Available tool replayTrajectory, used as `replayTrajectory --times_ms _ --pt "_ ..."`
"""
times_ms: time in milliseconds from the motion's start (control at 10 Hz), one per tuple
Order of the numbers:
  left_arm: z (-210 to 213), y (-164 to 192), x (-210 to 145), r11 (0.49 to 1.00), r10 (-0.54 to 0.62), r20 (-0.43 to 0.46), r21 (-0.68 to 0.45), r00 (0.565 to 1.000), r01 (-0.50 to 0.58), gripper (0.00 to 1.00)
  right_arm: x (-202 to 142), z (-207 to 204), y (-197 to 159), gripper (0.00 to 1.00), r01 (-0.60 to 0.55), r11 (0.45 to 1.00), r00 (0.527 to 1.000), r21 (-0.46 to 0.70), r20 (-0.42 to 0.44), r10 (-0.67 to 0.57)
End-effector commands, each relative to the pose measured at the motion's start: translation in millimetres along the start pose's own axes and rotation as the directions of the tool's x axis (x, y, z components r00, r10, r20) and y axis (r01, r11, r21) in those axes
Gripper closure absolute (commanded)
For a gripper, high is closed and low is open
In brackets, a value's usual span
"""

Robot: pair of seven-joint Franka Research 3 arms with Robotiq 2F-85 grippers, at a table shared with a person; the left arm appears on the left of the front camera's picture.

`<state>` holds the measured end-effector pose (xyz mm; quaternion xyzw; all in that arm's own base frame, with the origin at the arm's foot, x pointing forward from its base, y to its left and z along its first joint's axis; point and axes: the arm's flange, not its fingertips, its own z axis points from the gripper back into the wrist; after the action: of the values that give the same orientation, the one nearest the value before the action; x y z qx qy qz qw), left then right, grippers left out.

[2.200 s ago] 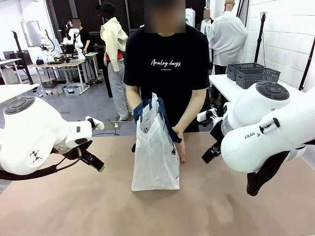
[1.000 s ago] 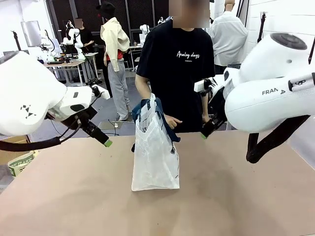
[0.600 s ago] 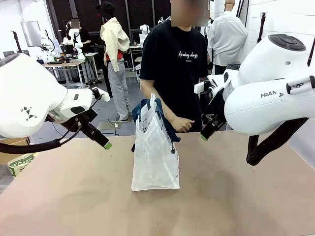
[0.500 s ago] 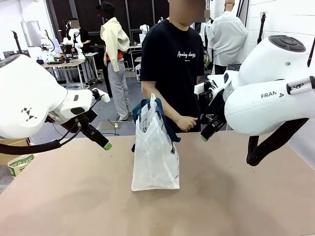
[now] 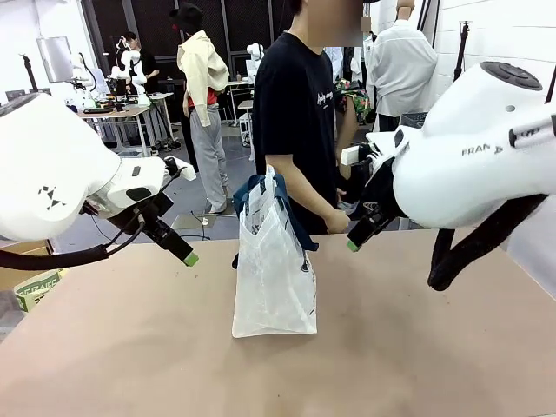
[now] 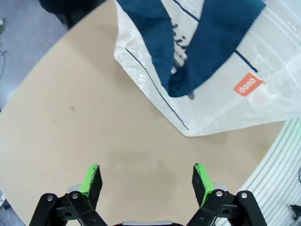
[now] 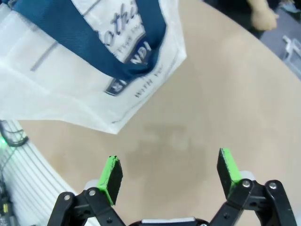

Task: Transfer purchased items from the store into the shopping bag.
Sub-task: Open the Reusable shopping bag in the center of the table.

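The shopping bag [image 5: 274, 269], whitish plastic with dark navy handles, stands upright on the tan table [image 5: 130, 347] near its far middle. It also shows in the left wrist view as the bag [image 6: 221, 66] with a small red tag, and in the right wrist view as the bag [image 7: 89, 61] with a navy logo. My left gripper [image 5: 184, 254] hovers open to the bag's left, above the table; its green pads [image 6: 92, 177] stand wide apart over bare tabletop. My right gripper [image 5: 354, 241] hangs open to the bag's right, with pads [image 7: 113, 173] apart and nothing between them. The purchased items are out of view.
A person in a black T-shirt [image 5: 300, 104] stands behind the bag at the far edge, turned sideways, a hand [image 5: 334, 223] low near the table edge. Dark grey baskets sit on a white table at the far right. Bare tabletop lies in front of the bag.
The person has turned sideways toward the right, away from the bag. Both arms have risen and shifted a little sideways, grippers open throughout. The bag has not moved.
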<state>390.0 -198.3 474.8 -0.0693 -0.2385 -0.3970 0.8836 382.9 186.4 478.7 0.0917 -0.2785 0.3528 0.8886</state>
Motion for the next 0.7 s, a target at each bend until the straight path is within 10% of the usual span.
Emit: replayTrajectory --times_ms 0,500,600 --pt "15 -3 34 0.998 0.035 -0.092 -0.047 0.995 -0.039 0.00 35 7 -10 0.00 -0.009 0.998 1.000 0.062 -0.008 0.009" --pt "46 -1 97 0.990 0.126 -0.126 -0.051 0.984 -0.134 0.00 126 19 -17 0.00 -0.061 0.996 0.998 0.058 0.030 0.060" --pt "43 -12 77 0.987 0.086 -0.141 -0.121 0.986 -0.104 0.00 94 23 -6 0.00 -0.028 0.999 0.999 0.044 -0.017 0.029"
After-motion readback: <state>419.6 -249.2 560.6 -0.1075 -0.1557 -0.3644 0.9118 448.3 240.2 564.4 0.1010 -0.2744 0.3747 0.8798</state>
